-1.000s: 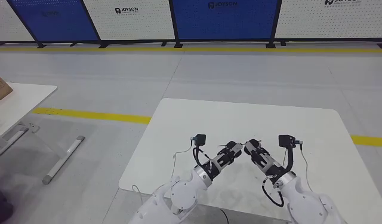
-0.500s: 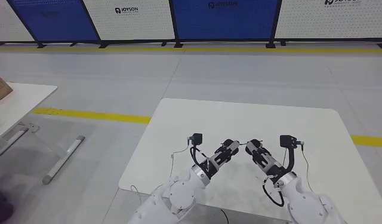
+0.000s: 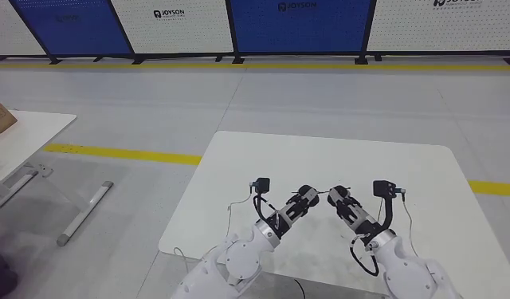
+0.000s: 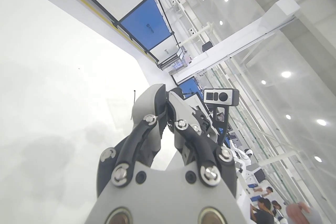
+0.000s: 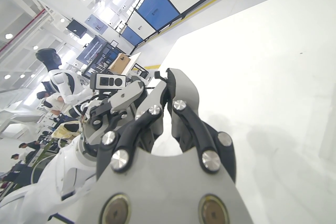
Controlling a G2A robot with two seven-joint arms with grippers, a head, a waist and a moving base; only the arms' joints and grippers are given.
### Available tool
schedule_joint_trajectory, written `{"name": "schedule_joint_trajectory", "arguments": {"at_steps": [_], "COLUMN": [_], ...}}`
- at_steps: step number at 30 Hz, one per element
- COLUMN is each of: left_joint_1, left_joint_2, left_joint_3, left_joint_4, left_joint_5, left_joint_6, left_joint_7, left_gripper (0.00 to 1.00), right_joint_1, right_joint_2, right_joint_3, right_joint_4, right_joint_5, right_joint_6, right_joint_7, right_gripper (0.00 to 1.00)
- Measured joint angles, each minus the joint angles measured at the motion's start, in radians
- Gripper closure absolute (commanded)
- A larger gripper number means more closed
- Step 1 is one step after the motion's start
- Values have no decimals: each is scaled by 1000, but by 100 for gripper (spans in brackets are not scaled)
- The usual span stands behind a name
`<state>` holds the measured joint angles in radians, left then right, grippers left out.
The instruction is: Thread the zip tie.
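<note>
The left gripper [image 4: 166,99] and right gripper [image 5: 166,87] hang tip to tip above the worktop [image 3: 398,163], near its edge on the robot's side. Both sets of fingers are pinched narrow on the black zip tie [image 5: 158,76], and its head end protrudes past the right fingers.

Hazard: the strap looks thin and flexible. Slight misalignment may send the tail past the head slot. The strap may also slip in the pinch.

Count: worktop, one; grippers, two; zip tie, one.

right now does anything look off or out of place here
Nothing stands out. The left gripper and right gripper are each shut on the thin black zip tie, held close together above the white table. No damage shows.
</note>
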<state>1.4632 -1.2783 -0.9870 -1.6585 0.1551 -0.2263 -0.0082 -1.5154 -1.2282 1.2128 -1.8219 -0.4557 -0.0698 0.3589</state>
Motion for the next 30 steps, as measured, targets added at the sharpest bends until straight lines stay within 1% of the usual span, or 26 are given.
{"name": "schedule_joint_trajectory", "arguments": {"at_steps": [8,10,12,14,16,22,23,26,28,30], "left_joint_1": [-2,-3,-3,-1,-1,-1,-1,-3,-2,-1], "left_joint_2": [-5,-6,-8,-8,-8,-8,-9,-10,-11,-12], "left_joint_3": [2,-1,-6,-7,-7,-7,-7,-6,-6,-6], "left_joint_4": [8,9,11,11,11,11,12,10,10,12], "left_joint_5": [-27,-42,-68,-83,-83,-82,-82,-85,-86,-86], "left_joint_6": [-3,-11,-29,-41,-41,-40,-35,-20,-18,-13], "left_joint_7": [26,39,55,56,55,55,56,62,65,70], "left_gripper": [100,100,100,100,100,100,100,100,100,100], "right_joint_1": [-6,-7,-9,-11,-11,-11,-11,-12,-10,-4], "right_joint_2": [1,2,1,2,2,2,2,1,1,2], "right_joint_3": [-2,-3,-6,-6,-7,-7,-5,-2,-1,-3], "right_joint_4": [-3,-2,2,11,14,14,15,17,23,32], "right_joint_5": [-8,-20,-23,-30,-33,-33,-37,-81,-89,-129], "right_joint_6": [-10,-3,4,17,27,27,28,55,66,93], "right_joint_7": [1,1,-2,2,7,6,-2,-43,-52,-44], "right_gripper": [0,0,0,0,0,0,0,0,0,0]}}
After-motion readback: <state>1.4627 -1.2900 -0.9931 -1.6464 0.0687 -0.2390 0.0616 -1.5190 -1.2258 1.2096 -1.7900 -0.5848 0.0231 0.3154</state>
